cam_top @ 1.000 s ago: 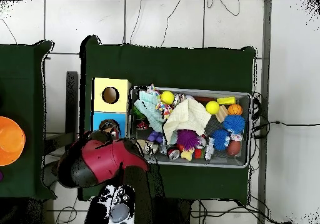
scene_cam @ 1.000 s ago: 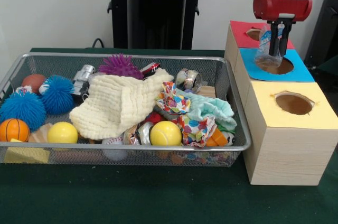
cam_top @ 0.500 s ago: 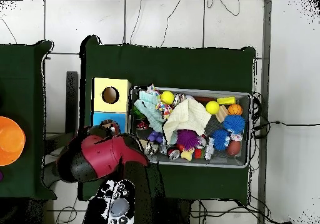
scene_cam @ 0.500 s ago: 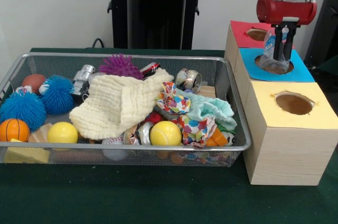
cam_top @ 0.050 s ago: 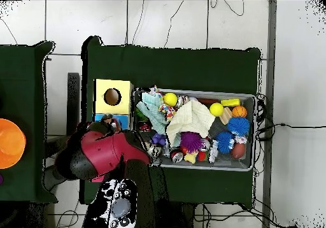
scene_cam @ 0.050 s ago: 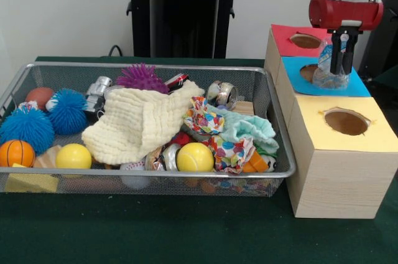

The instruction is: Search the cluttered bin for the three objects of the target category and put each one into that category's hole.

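Clear crinkled plastic bottle point(scene_cam @ 0.050 s ago: 328, 65) hangs pinched upright between the gripper's point(scene_cam @ 0.050 s ago: 342, 70) black fingers over the blue box top point(scene_cam @ 0.050 s ago: 357, 83), beside its round hole point(scene_cam @ 0.050 s ago: 309, 72). Wire mesh bin point(scene_cam @ 0.050 s ago: 25, 77) holds fuzzy balls, cloths.

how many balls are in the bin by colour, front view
yellow smooth balls: 2
blue spiky balls: 2
purple spiky ball: 1
orange basketball: 1
reddish-brown ball: 1
white baseball: 1
total: 8 showing in the wire bin; cloths may hide more
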Motion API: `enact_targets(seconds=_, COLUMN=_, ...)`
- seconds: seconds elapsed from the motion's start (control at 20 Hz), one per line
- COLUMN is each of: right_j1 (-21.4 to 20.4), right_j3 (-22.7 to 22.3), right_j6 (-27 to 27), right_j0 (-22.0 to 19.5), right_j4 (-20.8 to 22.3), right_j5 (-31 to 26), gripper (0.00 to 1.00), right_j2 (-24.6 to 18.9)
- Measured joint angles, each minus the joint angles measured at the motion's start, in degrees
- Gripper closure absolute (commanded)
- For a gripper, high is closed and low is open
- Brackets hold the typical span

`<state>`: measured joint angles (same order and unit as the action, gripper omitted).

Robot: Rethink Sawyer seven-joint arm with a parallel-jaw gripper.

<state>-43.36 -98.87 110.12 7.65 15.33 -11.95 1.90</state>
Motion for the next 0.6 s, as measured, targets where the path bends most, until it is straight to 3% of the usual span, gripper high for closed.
enact_targets(seconds=0.6, right_j1=0.6, right_j3=1.0, right_j6=0.0, right_j0=0.0, right_j4=0.0, right_j5=0.0, gripper=1.0, right_j2=1.1)
